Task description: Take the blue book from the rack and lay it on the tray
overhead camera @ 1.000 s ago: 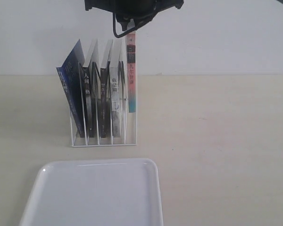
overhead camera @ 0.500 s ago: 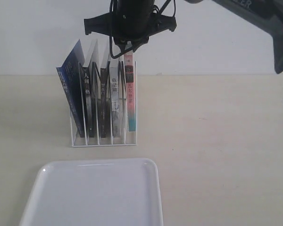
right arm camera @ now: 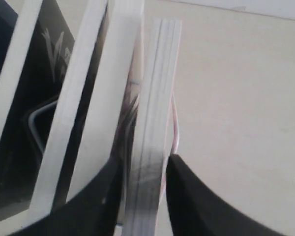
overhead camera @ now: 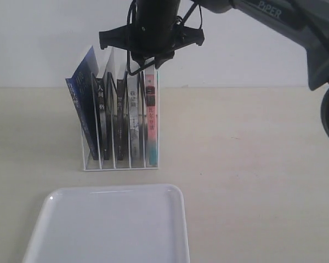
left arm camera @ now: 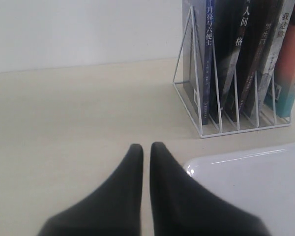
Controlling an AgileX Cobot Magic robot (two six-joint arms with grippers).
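Observation:
The blue book [overhead camera: 83, 104] leans left in the leftmost slot of the white wire rack [overhead camera: 120, 164]; its dark spine [left arm camera: 210, 59] also shows in the left wrist view. The white tray [overhead camera: 109, 224] lies in front of the rack. My right gripper [overhead camera: 148, 67] hangs over the rack's right end, opening at the top edge of the pink-spined book [overhead camera: 151, 115]; its fingers [right arm camera: 187, 196] are loosening on that book's pages [right arm camera: 157, 88] at the gripper [right arm camera: 143, 162]. My left gripper [left arm camera: 146, 146] is shut and empty, low over the table beside the tray's corner [left arm camera: 255, 182].
Two black-spined books [overhead camera: 120, 115] and a grey-spined one fill the rack's middle slots between the blue and pink ones. The rack stands near the back wall. The right arm [overhead camera: 285, 27] reaches in from the upper right. Bare table [overhead camera: 252, 164] lies right of rack and tray.
My right gripper has come down with the pink-spined book, which now sits lower in the rack's rightmost slot. The blue book and tray have not moved.

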